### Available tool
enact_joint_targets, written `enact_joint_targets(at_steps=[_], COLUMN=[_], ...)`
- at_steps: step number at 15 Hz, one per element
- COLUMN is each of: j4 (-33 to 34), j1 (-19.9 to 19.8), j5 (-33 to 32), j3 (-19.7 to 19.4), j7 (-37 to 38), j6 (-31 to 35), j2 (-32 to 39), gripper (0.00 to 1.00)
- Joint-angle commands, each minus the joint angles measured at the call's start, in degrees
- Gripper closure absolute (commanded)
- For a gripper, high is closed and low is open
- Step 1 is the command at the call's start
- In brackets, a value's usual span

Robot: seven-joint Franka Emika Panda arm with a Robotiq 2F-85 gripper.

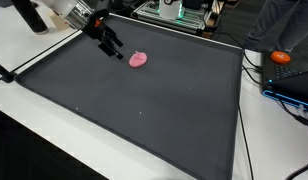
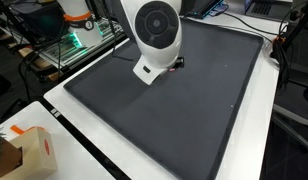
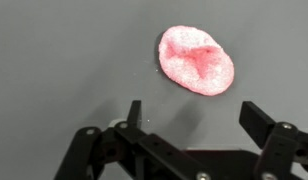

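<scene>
A small pink, flat, spongy lump (image 1: pixel 139 59) lies on the dark grey mat (image 1: pixel 144 110). In the wrist view the pink lump (image 3: pixel 197 59) sits just beyond the fingertips. My gripper (image 1: pixel 111 44) hovers to the left of the lump in an exterior view, its fingers spread wide and empty. In the wrist view the gripper (image 3: pixel 194 112) shows both black fingers apart with bare mat between them. In an exterior view the arm's white body (image 2: pixel 154 40) blocks the lump and the fingers.
The mat (image 2: pixel 184 110) covers a white table. An orange object (image 1: pixel 282 57) and cables lie past the mat's edge. A metal frame with electronics (image 1: pixel 179 12) stands behind the mat. A cardboard box (image 2: pixel 24 150) sits at a table corner.
</scene>
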Motion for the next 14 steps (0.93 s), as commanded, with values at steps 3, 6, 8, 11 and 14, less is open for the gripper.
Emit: enact_joint_targets(at_steps=[3,6,8,11,14], j4=[-11.49,-15.61,-17.99,-20.92,-22.71], j1=[-1.0,-0.96,-0.91,-0.73,-0.56], j5=[6.71,9.97,12.35,15.34,17.18], j3=[-1.04,-1.66,-1.88,-2.14,-2.34], j7=[0.7,0.65,0.41,0.32,0.18], j6=[6.21,9.2,11.0,13.04,14.05], j2=[-6.08,-7.81,-8.74,-9.97,-10.91], gripper=[0.0,0.0,0.0,0.0,0.0])
